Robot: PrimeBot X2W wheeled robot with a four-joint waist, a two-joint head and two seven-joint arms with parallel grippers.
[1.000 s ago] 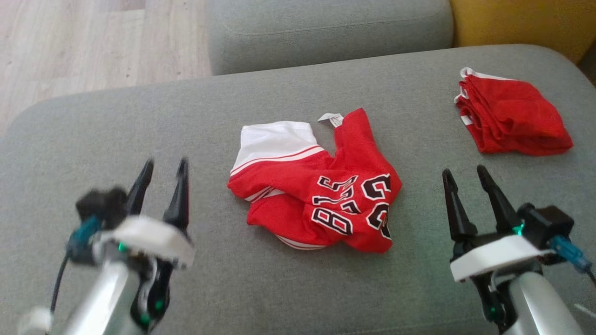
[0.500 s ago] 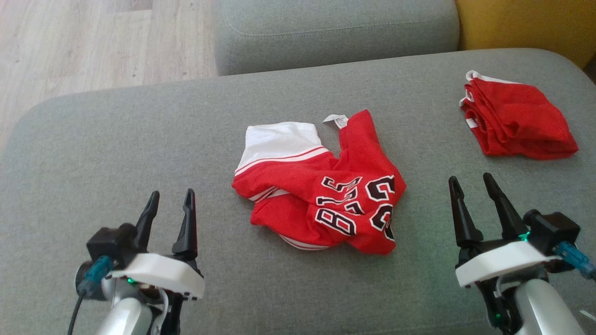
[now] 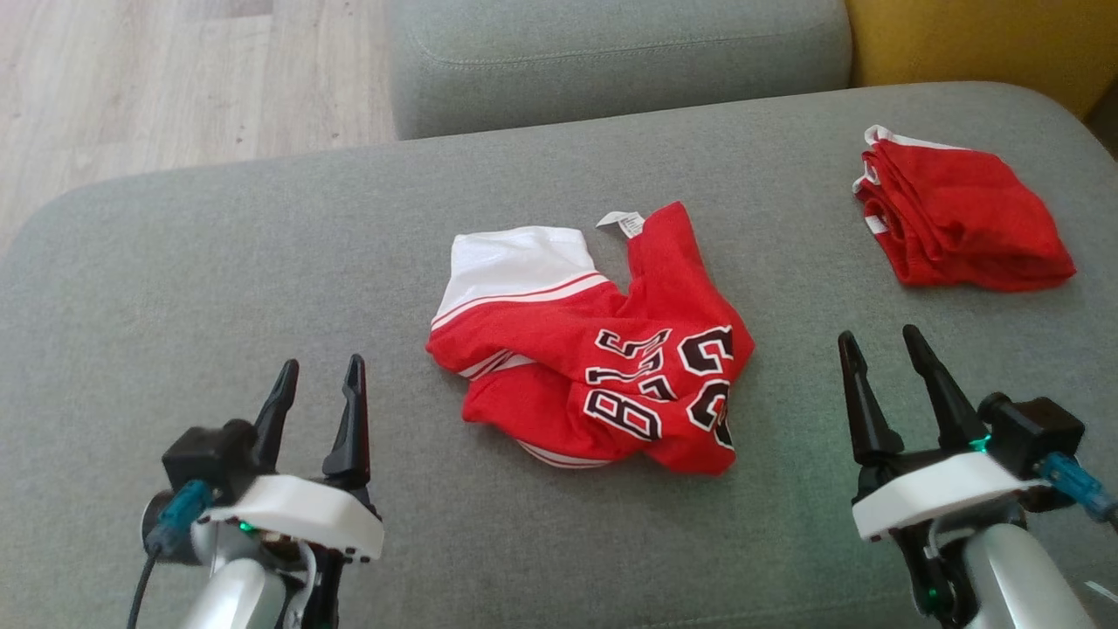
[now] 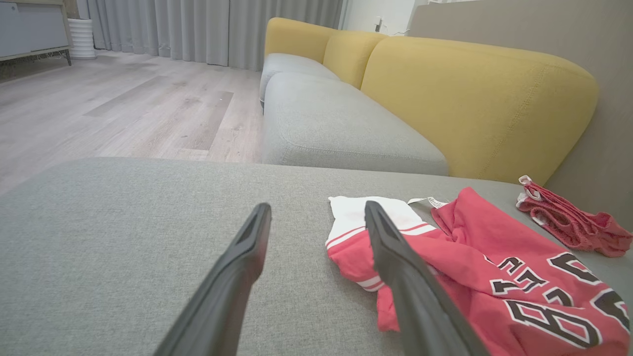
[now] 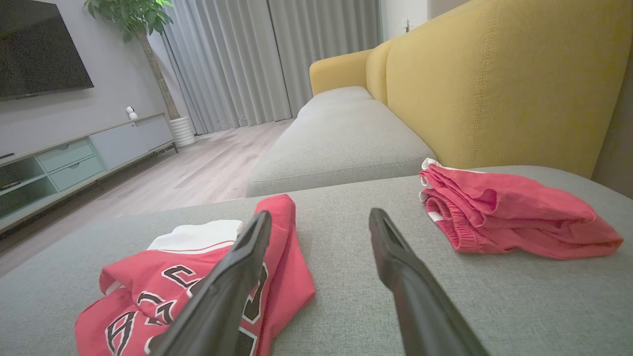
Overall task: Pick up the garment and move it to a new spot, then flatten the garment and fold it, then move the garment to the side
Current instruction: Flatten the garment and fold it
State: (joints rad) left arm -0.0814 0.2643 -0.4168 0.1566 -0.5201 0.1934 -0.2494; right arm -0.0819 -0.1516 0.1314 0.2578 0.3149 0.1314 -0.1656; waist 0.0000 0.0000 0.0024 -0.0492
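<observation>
The crumpled red jersey (image 3: 594, 367) is lying in the middle of the grey sofa seat (image 3: 201, 262), white hem far left. It's looking light, limp and floppy, so pinching a raised fold or that white edge seems best. The left pincer (image 3: 320, 369) and right pincer (image 3: 876, 339) are hovering on the near side, both spread open and empty. A folded red garment (image 3: 961, 218) is sitting far right.

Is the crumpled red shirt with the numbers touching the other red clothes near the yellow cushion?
Apart. The head view shows a wide strip of bare grey cushion between the crumpled jersey and the folded red garment.
</observation>
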